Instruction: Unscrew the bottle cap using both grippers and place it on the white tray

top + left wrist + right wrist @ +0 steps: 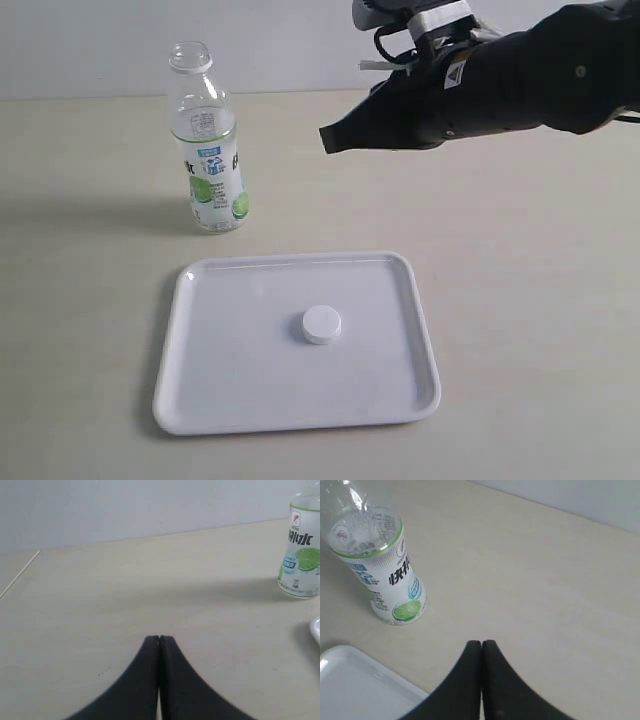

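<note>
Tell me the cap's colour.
The cap is plain white, matching the tray beneath it; the exterior view shows it best.

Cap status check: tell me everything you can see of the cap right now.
The cap is a small, round, white disc, plastic by its look, with a flat face up and a low side wall showing; any ribs are too small to make out. It is off the bottle and lies flat near the middle of the tray, resting on the tray floor. Nothing else touches it. Only the exterior view shows it.
</note>
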### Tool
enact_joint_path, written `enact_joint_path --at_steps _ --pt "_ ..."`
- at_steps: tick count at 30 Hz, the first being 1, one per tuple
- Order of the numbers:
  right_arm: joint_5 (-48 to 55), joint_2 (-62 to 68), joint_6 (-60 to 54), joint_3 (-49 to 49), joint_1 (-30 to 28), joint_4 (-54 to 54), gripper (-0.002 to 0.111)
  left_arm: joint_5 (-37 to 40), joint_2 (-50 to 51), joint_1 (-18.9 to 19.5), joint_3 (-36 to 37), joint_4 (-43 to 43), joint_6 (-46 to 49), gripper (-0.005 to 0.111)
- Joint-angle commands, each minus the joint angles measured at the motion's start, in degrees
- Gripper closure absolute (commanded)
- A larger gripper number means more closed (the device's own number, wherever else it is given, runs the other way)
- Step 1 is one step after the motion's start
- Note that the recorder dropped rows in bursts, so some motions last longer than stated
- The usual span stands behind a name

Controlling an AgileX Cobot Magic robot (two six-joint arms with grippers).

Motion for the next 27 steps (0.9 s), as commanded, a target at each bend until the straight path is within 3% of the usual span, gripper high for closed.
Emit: enact_joint_path --at_steps 1,7,14,22,27 --pt "0.0 -0.3 -1.6 0.3 -0.3 -4.5 0.108 -0.1 -0.4 0.1 0.0 0.2 0.2 0.107" --pt "14.1 -7.6 -1.5 1.0 -0.3 -9.4 0.108 -0.1 -0.4 0.1 0.0 0.2 0.2 0.107" --pt "8.4 -30.2 -1.0 12.5 -3.8 -9.0 0.108 -0.1 -0.4 0.1 0.0 0.2 0.2 0.107" --pt "7.5 -62.9 -0.9 29.7 -19.2 -5.0 0.108 -0.1 -0.4 0.1 0.0 0.2 0.2 0.107" --pt "6.8 -74.7 -0.9 36.1 -24.1 -4.9 0.108 -0.1 -0.4 0.1 0.0 0.2 0.2 0.107"
